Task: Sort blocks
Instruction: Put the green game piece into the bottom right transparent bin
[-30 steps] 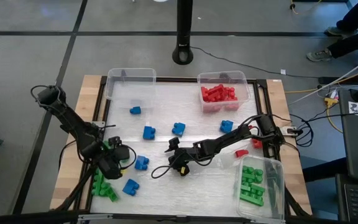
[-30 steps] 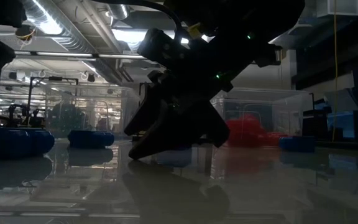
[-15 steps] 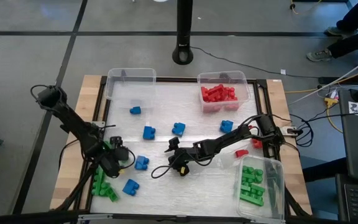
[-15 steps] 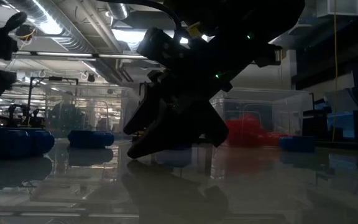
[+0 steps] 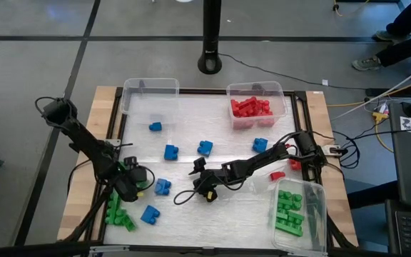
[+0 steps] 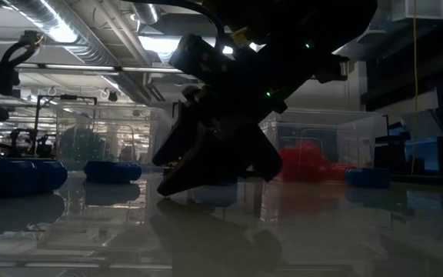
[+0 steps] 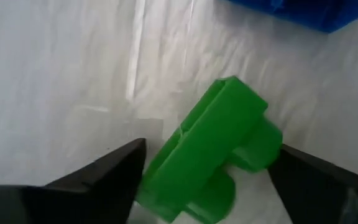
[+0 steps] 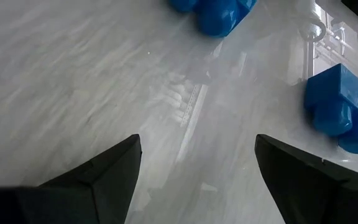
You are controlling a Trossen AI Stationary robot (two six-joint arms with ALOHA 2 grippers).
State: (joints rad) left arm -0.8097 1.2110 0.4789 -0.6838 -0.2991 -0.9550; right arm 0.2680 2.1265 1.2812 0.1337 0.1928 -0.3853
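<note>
Three clear bins [image 5: 150,94] sit on the white-covered table [image 5: 212,128]; a black pole base [image 5: 209,63] stands beyond.

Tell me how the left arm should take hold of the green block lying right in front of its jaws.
Judging by its pose, grip the green block across its long flat side walls, coming straight down from above. It lies tilted between the open jaws of the left gripper, studs pointing sideways, so the wrist probably needs a slight turn to square with those walls.
</note>
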